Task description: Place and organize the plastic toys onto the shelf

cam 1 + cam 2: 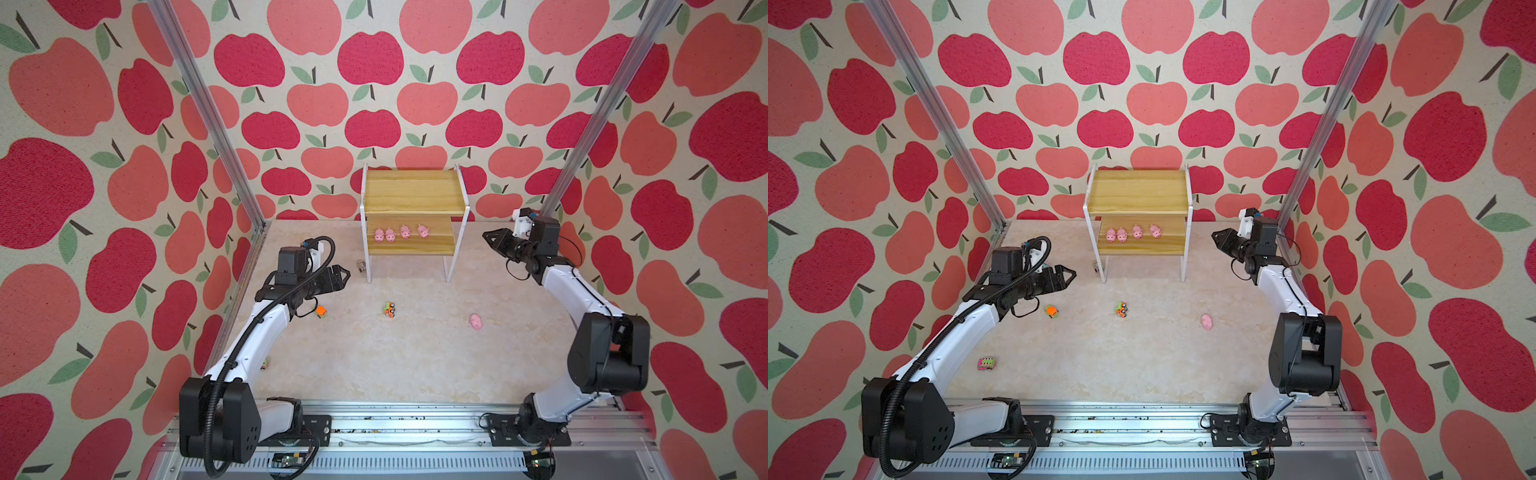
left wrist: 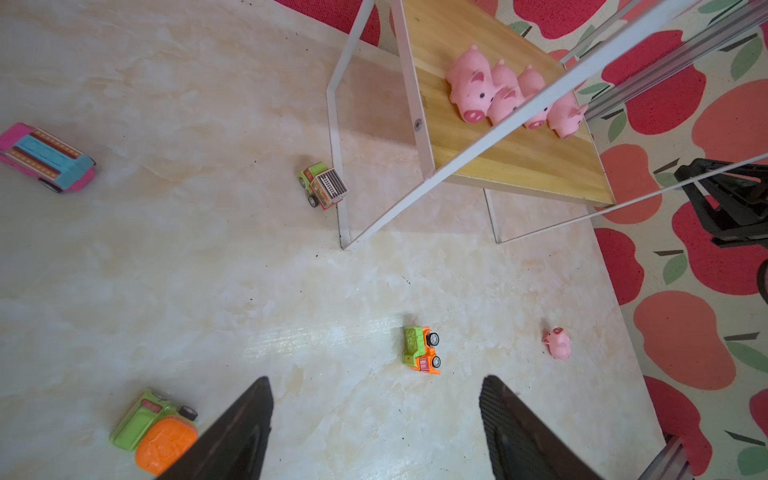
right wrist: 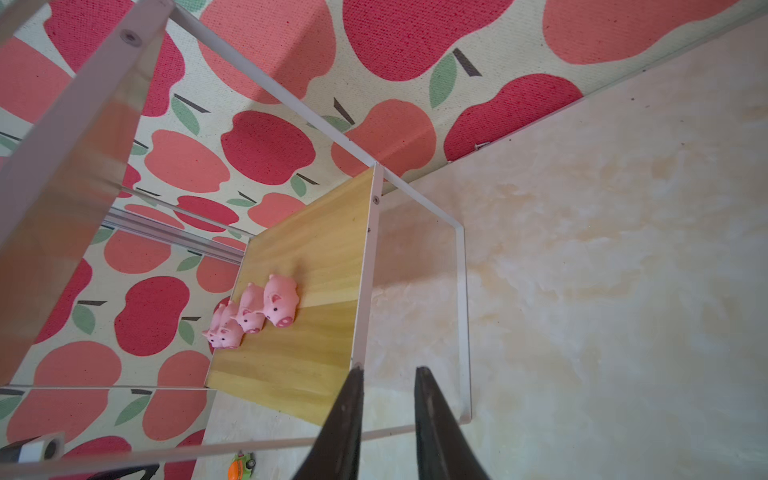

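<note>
1. Right now both grippers are empty: left gripper (image 2: 376,380) has its fingers wide apart; right gripper (image 3: 388,370) has them narrow, small gap, nothing btwn.
2. At centre of both top views, vs the back wall, stands the shelf (image 1: 413,193). It has four pigs (image 1: 400,232) in a row on the lower board (image 1: 409,248); top board (image 1: 1138,191) is bare.
3. Left on the table (image 1: 415,365):
   - loose pig (image 1: 476,322), right of centre
   - green-orange truck (image 1: 389,309), centre
   - orange truck (image 1: 321,311), just below the left gripper in frame
   - small truck (image 1: 360,265), beside the shelf's left leg
   - pink truck (image 1: 986,363), lower left
4. Likely next: right arm takes the loose pig, as it's nearest that side & would finish the row.
5. To do it well: widen fingers first, drop straight down, close across the body, not the snout. Squeeze gently.
6. Set it at the row's right end, snout to the front like the others. Approach from the front, minding the white frame (image 3: 365,270) & top board.
7. Trucks prob. suit the top board. Wheels may roll, so release flat, away from edges.
</note>
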Robot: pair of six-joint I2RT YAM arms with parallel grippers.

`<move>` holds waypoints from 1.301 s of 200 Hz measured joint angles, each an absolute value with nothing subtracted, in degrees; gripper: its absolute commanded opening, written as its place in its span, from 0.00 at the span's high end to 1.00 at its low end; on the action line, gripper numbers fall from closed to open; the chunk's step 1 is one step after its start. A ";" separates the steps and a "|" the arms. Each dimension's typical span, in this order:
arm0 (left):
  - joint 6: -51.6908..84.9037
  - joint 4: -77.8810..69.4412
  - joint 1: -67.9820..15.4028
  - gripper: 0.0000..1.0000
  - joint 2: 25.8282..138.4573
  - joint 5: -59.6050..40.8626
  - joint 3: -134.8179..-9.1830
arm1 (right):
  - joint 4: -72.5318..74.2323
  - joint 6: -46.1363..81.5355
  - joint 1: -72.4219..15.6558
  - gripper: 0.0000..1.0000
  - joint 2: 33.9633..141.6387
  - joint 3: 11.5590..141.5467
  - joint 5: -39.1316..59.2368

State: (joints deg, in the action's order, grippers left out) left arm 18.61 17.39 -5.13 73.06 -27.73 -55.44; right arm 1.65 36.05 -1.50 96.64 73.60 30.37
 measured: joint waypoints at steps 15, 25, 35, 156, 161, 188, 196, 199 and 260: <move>19.00 17.72 -3.92 0.21 74.06 -28.45 -57.12 | 1.41 36.77 -1.48 0.78 101.27 78.91 33.56; 19.07 17.91 -3.33 0.21 74.76 -28.80 -58.17 | 1.15 37.01 -1.48 0.79 104.29 82.32 35.51; 19.16 18.22 -2.92 0.21 75.53 -29.02 -59.22 | 0.64 37.41 -1.50 0.80 107.22 85.65 37.23; 18.57 21.69 -2.83 0.22 82.50 -29.47 -66.17 | -0.14 32.49 -5.76 0.76 98.78 72.07 24.45; 18.57 21.69 -2.85 0.22 82.50 -29.47 -66.17 | 0.56 31.51 -6.33 0.75 96.20 68.95 22.61; 18.52 21.50 -3.03 0.22 82.39 -29.45 -65.52 | 5.06 26.13 -14.48 0.67 81.30 53.98 11.57; 18.52 21.41 -3.14 0.22 82.37 -29.43 -65.08 | 6.66 24.32 -18.04 0.64 78.04 50.78 8.54; 18.52 21.37 -3.22 0.22 82.37 -29.43 -64.86 | 7.40 23.55 -19.51 0.63 77.01 49.74 7.22; 18.55 20.32 -4.99 0.22 81.10 -29.47 -62.67 | 22.02 15.35 -36.60 0.49 81.45 45.32 -6.52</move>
State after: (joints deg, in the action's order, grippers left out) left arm 18.55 20.32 -4.99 81.10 -29.47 -62.67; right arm 22.02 15.35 -36.60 81.45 45.32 -6.52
